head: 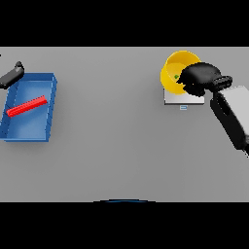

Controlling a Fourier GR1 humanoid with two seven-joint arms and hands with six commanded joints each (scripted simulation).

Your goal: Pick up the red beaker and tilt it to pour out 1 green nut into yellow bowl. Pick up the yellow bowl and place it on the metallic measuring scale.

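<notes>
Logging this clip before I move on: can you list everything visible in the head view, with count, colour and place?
yellow bowl: one, yellow, far right, held above the scale
green nut: one, green, inside the yellow bowl
measuring scale: one, light metallic, far right, under the bowl
red beaker: one, red, lying on its side in the bin
blue bin: one, blue, far left of the table
table: one, grey, fills the view
right hand: one, dark, curled on the yellow bowl's rim
left hand: one, dark, left edge by the bin's far corner; grip unclear
</notes>
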